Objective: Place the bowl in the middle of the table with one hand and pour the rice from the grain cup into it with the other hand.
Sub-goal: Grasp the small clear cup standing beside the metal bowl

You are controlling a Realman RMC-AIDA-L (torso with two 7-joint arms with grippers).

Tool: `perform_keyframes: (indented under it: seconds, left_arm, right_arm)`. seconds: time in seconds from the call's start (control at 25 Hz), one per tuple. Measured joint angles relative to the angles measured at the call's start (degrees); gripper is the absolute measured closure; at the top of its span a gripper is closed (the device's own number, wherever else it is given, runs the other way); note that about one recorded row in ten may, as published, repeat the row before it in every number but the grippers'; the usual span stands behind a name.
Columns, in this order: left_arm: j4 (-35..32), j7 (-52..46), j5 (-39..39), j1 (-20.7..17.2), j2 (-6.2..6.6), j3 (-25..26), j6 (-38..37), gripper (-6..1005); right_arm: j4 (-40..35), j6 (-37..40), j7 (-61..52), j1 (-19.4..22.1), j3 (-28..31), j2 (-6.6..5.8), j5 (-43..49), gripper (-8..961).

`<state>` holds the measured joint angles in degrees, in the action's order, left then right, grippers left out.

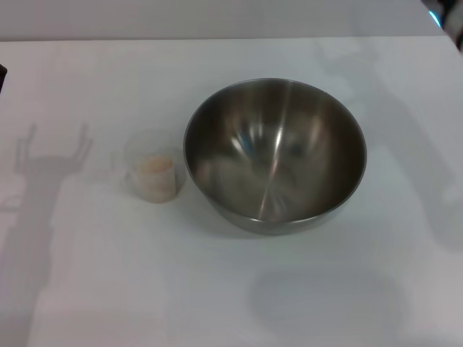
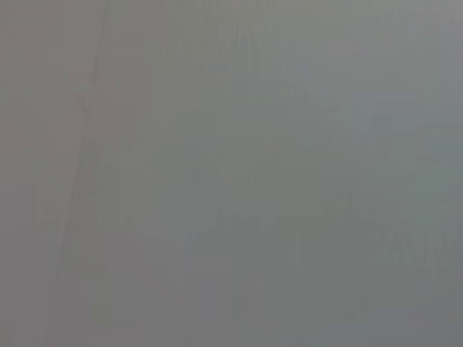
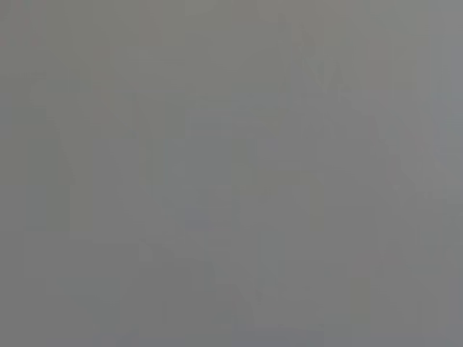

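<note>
Bowl [image 1: 275, 155]: large, deep, stainless steel, upright on the white table [image 1: 108, 289], near the middle of the tabletop; its brushed inside holds reflections and shows no grains. Grain cup [image 1: 153, 173]: small, clear plastic, upright, just beside the bowl on the robot's left side of it, very close to the bowl's wall; whether the two touch cannot be told. Rice [image 1: 154, 168]: pale beige grains inside the grain cup, filling its lower part, level below the rim. Table: plain white surface under both items, its far edge running behind the bowl; a fork-shaped shadow lies on it well to the left of the grain cup, and softer shadows fall to the right of the bowl and nearer the robot than the bowl. Left gripper: outside the head view, but open. Right gripper: likewise unseen; only a small dark piece with a blue-lit edge shows far behind and to the right of the bowl. Both wrist views: a uniform grey field in which nothing can be made out.
</note>
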<state>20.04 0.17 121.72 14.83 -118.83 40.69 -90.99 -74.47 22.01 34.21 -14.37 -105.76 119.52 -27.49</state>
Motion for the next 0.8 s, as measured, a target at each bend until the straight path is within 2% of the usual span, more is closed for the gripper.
perform_keyframes:
  seconds: [0.04, 0.16, 0.2, 0.24, 0.36, 0.4, 0.44, 0.6, 0.64, 0.72, 0.8]
  left_arm:
    - [0.0, 0.0, 0.0, 0.0, 0.0, 0.0, 0.0, 129]
    - [-0.1, 0.0, 0.2, -0.6, -0.2, -0.2, 0.4, 129]
    - [-0.1, 0.0, 0.2, -0.6, -0.2, -0.2, 0.4, 129]
    - [-0.2, 0.0, 0.2, -0.8, -0.23, -0.4, 0.5, 129]
    - [-0.3, 0.0, 0.3, -1.5, -0.21, -2.3, 0.7, 129]
    - [-0.6, 0.0, 0.4, -1.8, -0.14, -3.7, 0.5, 129]
    - [-1.2, 0.0, 0.4, -2.1, -0.06, -6.1, 0.3, 129]
    - [-2.0, 0.3, 0.4, -2.9, 0.01, -9.6, 0.1, 129]
    - [-2.0, 0.3, 0.4, -2.9, 0.01, -9.6, 0.1, 129]
    - [-3.4, 0.6, 0.4, -3.9, -0.1, -14.3, 1.3, 129]
    - [-3.6, 0.6, 0.4, -4.2, -0.1, -15.3, 1.9, 129]
  right_arm:
    - [0.0, 0.0, 0.0, 0.0, 0.0, 0.0, 0.0, 347]
    - [10.5, 20.5, -1.6, 0.6, -3.9, 0.01, -0.5, 230]
    - [19.0, 33.7, -5.3, -0.5, -6.1, 0.02, -0.7, 191]
    - [19.0, 33.7, -5.3, -0.5, -6.1, 0.02, -0.7, 191]
    - [32.6, 50.2, -14.3, -3.4, -7.9, 0.02, -0.9, 191]
    - [40.7, 57.8, -21.9, -5.2, -7.7, 0.02, -1.3, 191]
    - [40.7, 57.8, -21.9, -5.2, -7.7, 0.02, -1.3, 191]
    - [50.9, 62.9, -35.3, -6.5, -5.0, -0.28, -3.0, 191]
    - [50.9, 62.9, -35.3, -6.5, -5.0, -0.28, -3.0, 191]
    - [53.5, 63.0, -37.0, -6.6, -3.4, -0.38, -3.2, 191]
    - [55.8, 63.1, -37.1, -6.7, -1.8, -0.41, -3.3, 191]
